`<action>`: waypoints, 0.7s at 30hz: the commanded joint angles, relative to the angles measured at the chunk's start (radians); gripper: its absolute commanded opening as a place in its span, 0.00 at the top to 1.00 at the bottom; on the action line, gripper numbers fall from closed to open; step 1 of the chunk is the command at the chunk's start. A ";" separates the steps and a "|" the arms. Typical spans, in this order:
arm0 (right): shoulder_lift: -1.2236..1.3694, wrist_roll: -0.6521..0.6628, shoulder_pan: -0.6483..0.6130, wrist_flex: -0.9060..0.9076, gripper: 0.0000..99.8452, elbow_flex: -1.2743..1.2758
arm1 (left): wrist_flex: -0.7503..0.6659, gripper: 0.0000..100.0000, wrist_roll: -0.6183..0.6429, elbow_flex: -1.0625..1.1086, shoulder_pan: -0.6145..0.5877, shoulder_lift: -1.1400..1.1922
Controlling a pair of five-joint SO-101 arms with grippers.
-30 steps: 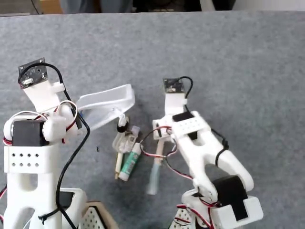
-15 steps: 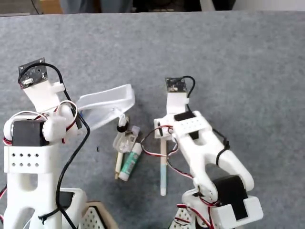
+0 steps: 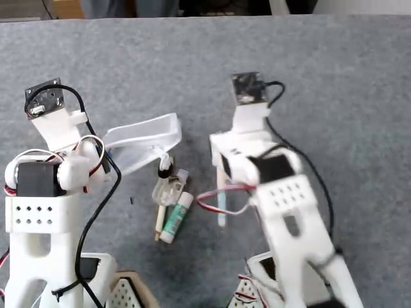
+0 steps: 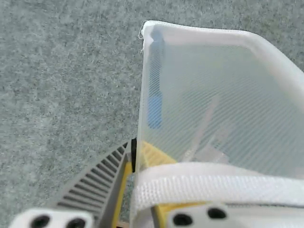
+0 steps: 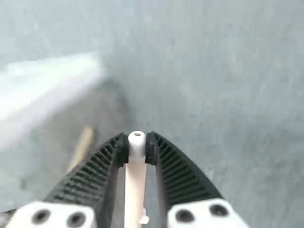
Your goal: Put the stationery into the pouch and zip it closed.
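A translucent white mesh pouch (image 3: 142, 144) lies left of centre with its near end raised. My left gripper (image 3: 103, 154) is shut on that zip edge (image 4: 209, 183). A blue item (image 4: 154, 110) shows through the mesh (image 4: 213, 104). My right gripper (image 3: 221, 165) is shut on a white pen (image 3: 221, 196), whose light blue end points toward the near edge. In the right wrist view the pen's tip (image 5: 136, 138) sits between the fingers (image 5: 105, 164). Between the arms lie a glue stick (image 3: 175, 218), a wooden pencil (image 3: 158, 222) and a few clips (image 3: 168, 188).
Grey felt (image 3: 334, 83) covers the whole table. The far half and the right side hold nothing. Both arm bases (image 3: 38, 256) stand at the near edge, with loose cables around them.
The right arm has risen and swung toward the far side, carrying the pen off the near part of the table. The left arm and pouch have stayed still.
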 commanded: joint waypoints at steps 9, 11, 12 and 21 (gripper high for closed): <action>-0.435 0.166 -0.181 -0.012 0.99 -0.245 | 0.018 0.97 0.003 -0.004 -0.002 0.025; -0.444 0.213 -0.244 -0.054 0.99 -0.262 | 0.009 0.97 0.003 0.015 -0.001 0.025; -0.444 0.229 -0.270 -0.077 0.99 -0.269 | -0.003 0.97 0.003 0.031 -0.001 0.025; -0.435 0.241 -0.453 -0.367 0.99 -0.266 | -0.032 0.97 0.002 0.081 -0.001 0.025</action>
